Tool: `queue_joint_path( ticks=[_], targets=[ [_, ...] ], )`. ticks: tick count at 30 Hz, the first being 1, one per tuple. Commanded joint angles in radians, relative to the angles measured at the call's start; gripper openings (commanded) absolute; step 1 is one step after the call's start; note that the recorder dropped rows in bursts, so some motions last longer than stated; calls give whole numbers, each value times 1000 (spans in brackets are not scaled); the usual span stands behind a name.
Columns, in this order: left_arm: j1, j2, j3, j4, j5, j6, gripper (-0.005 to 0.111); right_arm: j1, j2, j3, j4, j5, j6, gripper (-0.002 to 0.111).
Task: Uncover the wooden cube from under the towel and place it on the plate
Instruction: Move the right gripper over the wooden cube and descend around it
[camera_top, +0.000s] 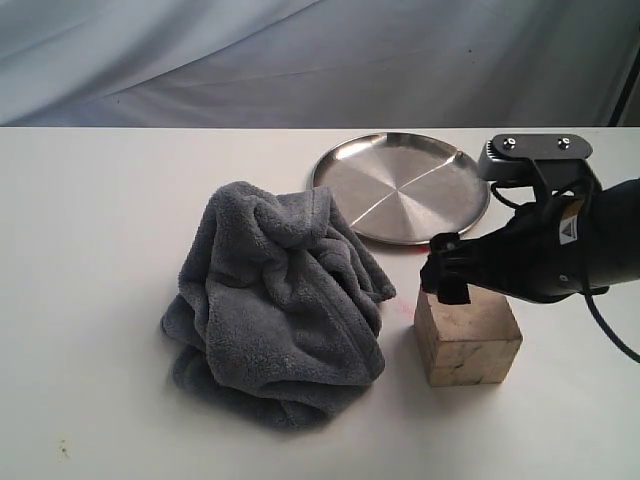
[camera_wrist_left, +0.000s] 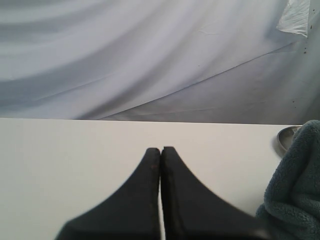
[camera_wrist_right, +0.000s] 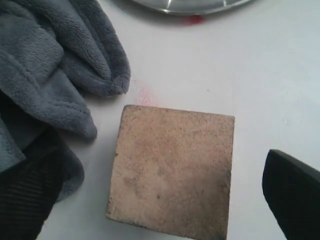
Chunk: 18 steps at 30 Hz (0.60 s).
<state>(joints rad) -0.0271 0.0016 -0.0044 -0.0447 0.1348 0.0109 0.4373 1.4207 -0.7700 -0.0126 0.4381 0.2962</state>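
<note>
Directly above the wooden cube (camera_wrist_right: 172, 170), the right gripper (camera_wrist_right: 155, 165) hangs with its jaws spread wide. One dark finger (camera_wrist_right: 30, 195) stands off each side of the cube and neither touches it, so it grips nothing. The cube is out in the open, sitting flat on the white table (camera_top: 90, 250). It is pale tan with mottled light-brown patches, slightly rough edges and a top face speckled with small dark marks. Just beside the cube, on its left in the exterior view, lies the towel (camera_top: 275, 300), a thick blue-grey fleece bunched into a rumpled heap. One fold comes close to the cube's corner without touching it, and the gripper's finger on that side hangs next to the towel's edge. Behind the cube, a little apart, sits the plate (camera_top: 400, 185), round and shiny silver, with a raised rim and faint radial creases. Between cube and plate the table bears a faint pink smear (camera_wrist_right: 144, 94). On the towel's far side from the cube, the left gripper (camera_wrist_left: 160, 150) hovers over the table with its fingers pressed together, holding nothing. A pale grey cloth backdrop (camera_top: 200, 60) hangs behind the table.
</note>
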Motion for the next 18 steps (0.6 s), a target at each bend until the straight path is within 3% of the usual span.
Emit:
queue_joint_path(
  ticks=[1,18],
  targets=[
    [-1,-2,4,1,-2,-1,1,28,-5,7,-41,-70,7,101],
    [-1,-2,4,1,-2,-1,1,53,-5,77,-215,-124,221,101]
  ],
)
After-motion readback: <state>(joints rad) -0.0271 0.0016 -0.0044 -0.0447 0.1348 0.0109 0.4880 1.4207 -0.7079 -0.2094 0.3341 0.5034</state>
